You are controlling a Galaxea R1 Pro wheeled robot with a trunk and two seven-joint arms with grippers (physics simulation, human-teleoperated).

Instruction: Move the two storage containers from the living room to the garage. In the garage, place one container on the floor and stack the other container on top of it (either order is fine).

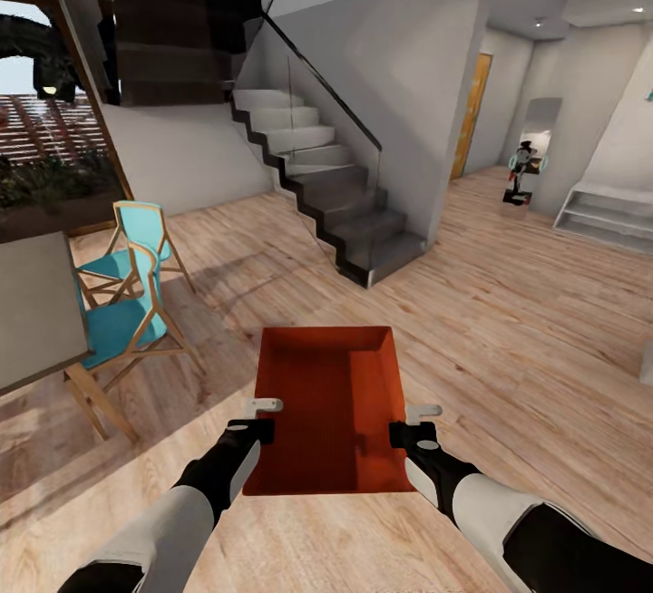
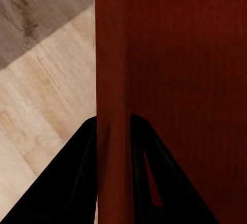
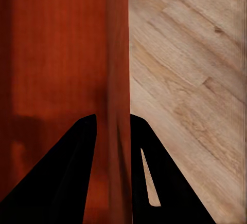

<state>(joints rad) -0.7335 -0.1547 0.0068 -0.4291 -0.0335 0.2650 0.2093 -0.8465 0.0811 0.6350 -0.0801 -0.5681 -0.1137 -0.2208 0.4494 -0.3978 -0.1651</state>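
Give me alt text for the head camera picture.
Both grippers, left and right, clamp opposite side walls of an orange-red rectangular topless box over light wood-plank floor, with a grey staircase and turquoise wooden chairs beyond.

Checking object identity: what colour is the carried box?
Orange-red, plain; the box shows best in the head view.

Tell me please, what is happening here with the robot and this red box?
The robot holds one orange-red storage container in front of itself with both arms. The left gripper is shut on the left wall, the right gripper on the right wall. The container is open on top, and above the light wood-plank floor. A staircase stands ahead, blue chairs to the left.
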